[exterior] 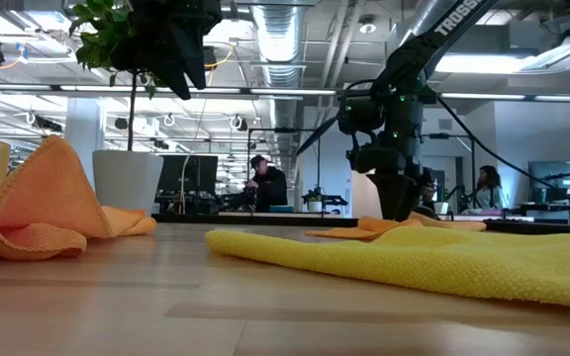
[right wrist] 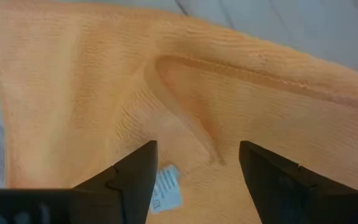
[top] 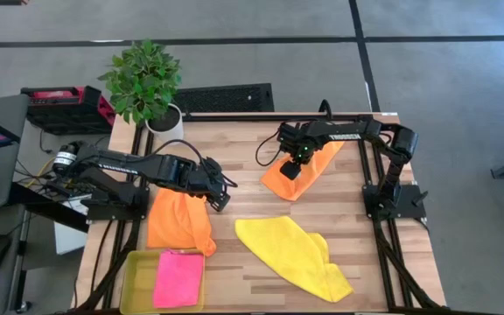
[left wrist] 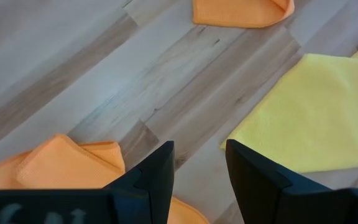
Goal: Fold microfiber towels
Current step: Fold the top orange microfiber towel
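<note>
An orange towel lies crumpled at the table's left, and also shows in the low view. My left gripper hovers open and empty above its right edge. A second orange towel lies folded at the far right. My right gripper is open and low over it, fingers pointing down on either side of a fold near a white label. A yellow towel lies spread at the near middle. A pink towel lies folded in the tray. My right gripper stands open, pointing down at the middle of the far orange towel. I cannot tell whether its fingertips touch the cloth. The towel lies flat on the table.
A potted plant stands at the far left corner. The yellow-green tray sits at the near left corner. Bare wood shows between the towels at the table's middle. People sit in the room beyond the table.
</note>
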